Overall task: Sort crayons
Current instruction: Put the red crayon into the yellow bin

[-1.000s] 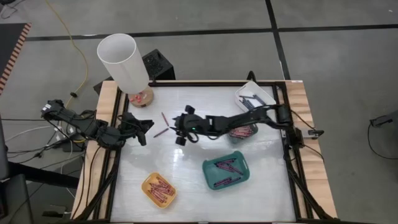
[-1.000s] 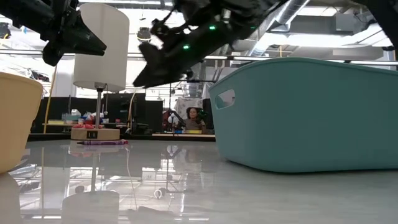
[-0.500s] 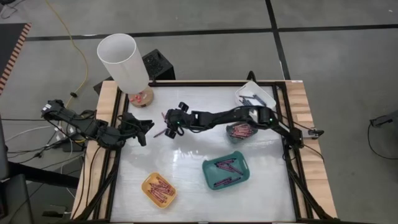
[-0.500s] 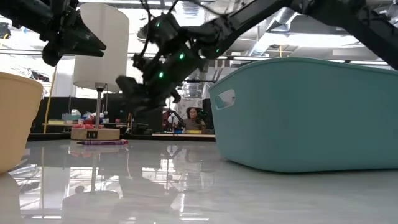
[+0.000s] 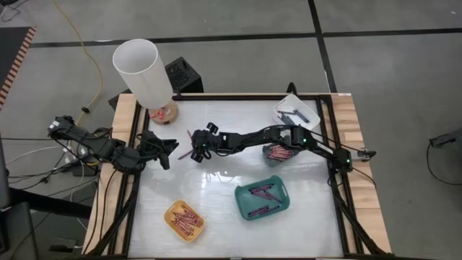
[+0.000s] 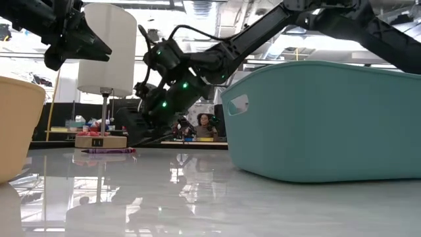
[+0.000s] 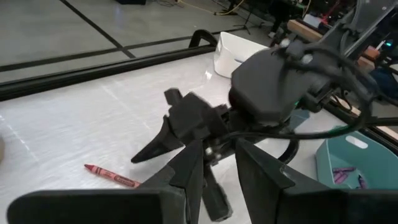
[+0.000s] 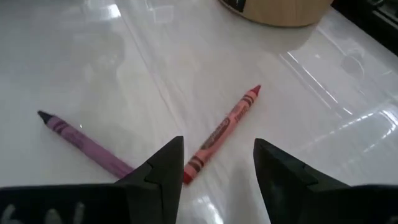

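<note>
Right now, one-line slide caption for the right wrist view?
Open right gripper poised over a red crayon, with a purple crayon lying beside it on the white table.

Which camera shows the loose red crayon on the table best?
The right wrist view: the red crayon lies whole and close just ahead of the open right gripper. The left wrist view shows it smaller; the high view only a sliver; the low view does not show it clearly.

The high camera looked straight down on the whole surface (image 5: 216, 188); the low one sat level. Both wrist cameras shared the red crayon (image 8: 222, 133).
</note>
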Robot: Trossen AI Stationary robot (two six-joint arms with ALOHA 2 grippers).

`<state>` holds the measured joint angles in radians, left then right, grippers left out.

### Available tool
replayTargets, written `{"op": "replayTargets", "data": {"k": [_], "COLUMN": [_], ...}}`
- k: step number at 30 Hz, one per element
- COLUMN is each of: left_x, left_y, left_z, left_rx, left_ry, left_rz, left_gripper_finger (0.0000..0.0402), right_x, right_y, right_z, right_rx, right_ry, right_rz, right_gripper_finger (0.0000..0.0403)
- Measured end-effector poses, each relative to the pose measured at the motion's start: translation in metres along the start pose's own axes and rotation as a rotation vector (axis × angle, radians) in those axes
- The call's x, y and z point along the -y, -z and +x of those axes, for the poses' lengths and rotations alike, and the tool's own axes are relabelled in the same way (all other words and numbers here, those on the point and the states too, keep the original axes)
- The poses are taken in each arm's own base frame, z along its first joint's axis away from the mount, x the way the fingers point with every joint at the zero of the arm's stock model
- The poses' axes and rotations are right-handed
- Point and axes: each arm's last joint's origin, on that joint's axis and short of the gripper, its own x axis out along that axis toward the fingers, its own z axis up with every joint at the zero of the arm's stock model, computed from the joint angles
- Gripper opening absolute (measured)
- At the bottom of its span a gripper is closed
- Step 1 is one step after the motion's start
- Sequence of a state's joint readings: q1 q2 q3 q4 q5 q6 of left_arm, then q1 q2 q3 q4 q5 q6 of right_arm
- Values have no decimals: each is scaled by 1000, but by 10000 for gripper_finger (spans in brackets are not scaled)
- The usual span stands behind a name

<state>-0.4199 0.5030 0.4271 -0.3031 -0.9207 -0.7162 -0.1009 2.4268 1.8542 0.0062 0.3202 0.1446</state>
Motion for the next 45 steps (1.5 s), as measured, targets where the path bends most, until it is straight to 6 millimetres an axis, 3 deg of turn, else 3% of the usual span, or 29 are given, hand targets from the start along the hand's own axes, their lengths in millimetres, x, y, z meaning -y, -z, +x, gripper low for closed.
{"op": "replayTargets", "data": {"k": [14, 24, 27, 37, 45], "left_x": [0, 0, 0, 0, 0], "left_y": [0, 1, 1, 1, 1], "left_z": [0, 0, 0, 0, 0], "left_rx": [-3, -21, -21, -22, -24], "left_ry": [-2, 17, 18, 18, 17], "left_rz": [3, 6, 6, 7, 7], "left_gripper_finger": [85, 85, 85, 85, 85], "right_x": [2, 2, 2, 0, -2], "right_y": [17, 19, 19, 16, -2], "right_z": [10, 10, 10, 7, -11], "right_rx": [-59, -82, -85, -80, -68], "right_ry": [14, 20, 12, -2, -18], "right_rz": [2, 3, 3, -21, -60], "right_gripper_finger": [180, 35, 9, 3, 1]}}
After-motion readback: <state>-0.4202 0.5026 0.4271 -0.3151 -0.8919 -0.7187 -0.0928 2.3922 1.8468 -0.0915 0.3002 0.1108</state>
